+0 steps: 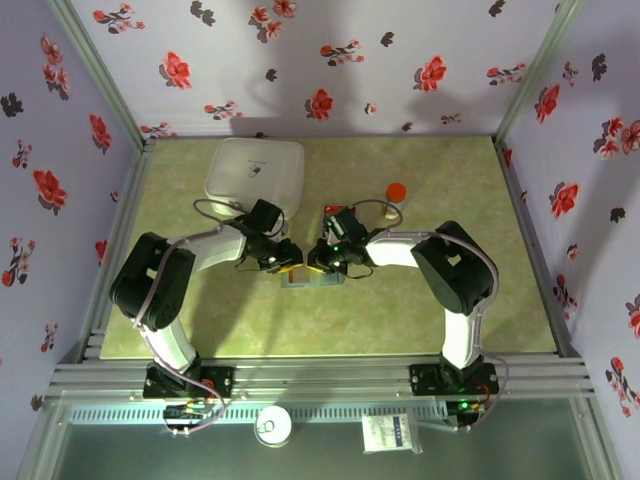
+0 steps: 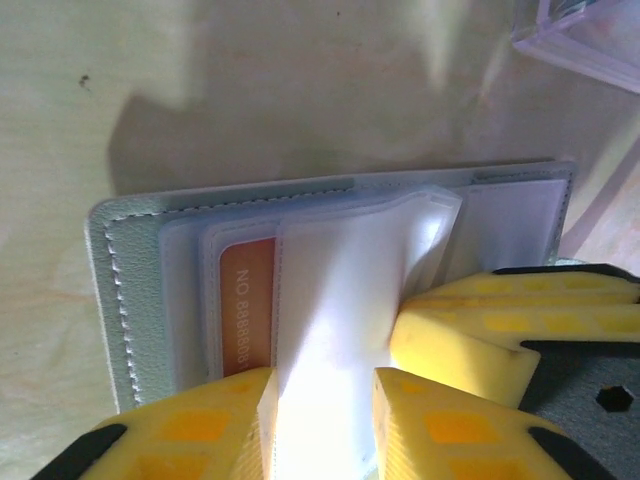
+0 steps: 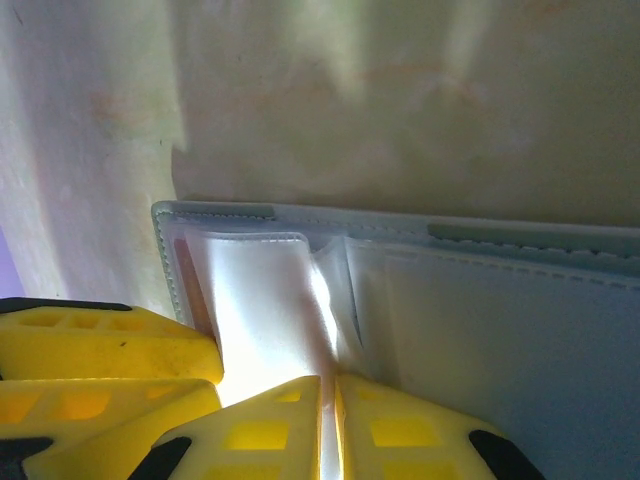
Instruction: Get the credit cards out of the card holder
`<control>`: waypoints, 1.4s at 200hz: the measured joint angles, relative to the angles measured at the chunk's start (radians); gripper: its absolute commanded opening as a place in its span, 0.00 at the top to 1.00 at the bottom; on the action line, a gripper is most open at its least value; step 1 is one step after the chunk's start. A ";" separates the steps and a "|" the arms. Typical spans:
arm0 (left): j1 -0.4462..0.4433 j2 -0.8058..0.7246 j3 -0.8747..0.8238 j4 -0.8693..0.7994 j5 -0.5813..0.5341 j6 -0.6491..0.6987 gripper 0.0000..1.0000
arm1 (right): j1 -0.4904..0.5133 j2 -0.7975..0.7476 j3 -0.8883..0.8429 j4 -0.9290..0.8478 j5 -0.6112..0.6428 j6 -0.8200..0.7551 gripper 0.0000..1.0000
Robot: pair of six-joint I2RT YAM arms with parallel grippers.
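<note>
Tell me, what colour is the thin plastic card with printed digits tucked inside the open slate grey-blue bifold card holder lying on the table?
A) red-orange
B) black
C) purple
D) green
A: in the left wrist view, the red-orange plastic card bearing printed digits sits tucked inside the open slate grey-blue card holder.

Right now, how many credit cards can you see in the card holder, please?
1: an orange card tucked in the open card holder; others may be hidden.

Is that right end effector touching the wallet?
Touching. The right wrist view shows the right end effector pinching the clear sleeve of the wallet.
</note>
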 measured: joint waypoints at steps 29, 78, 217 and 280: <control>-0.003 0.006 0.000 0.015 0.008 -0.007 0.80 | 0.000 0.000 0.000 0.002 -0.001 0.000 0.85; -0.003 0.010 0.000 0.031 0.029 -0.011 0.76 | 0.000 -0.012 -0.008 0.008 0.006 0.000 0.77; -0.005 -0.031 0.001 0.016 0.022 -0.021 0.83 | -0.018 -0.195 -0.052 -0.093 0.061 -0.023 0.85; 0.050 -0.061 -0.062 -0.017 -0.032 0.028 0.99 | 0.026 -0.070 0.039 -0.109 0.019 -0.023 0.85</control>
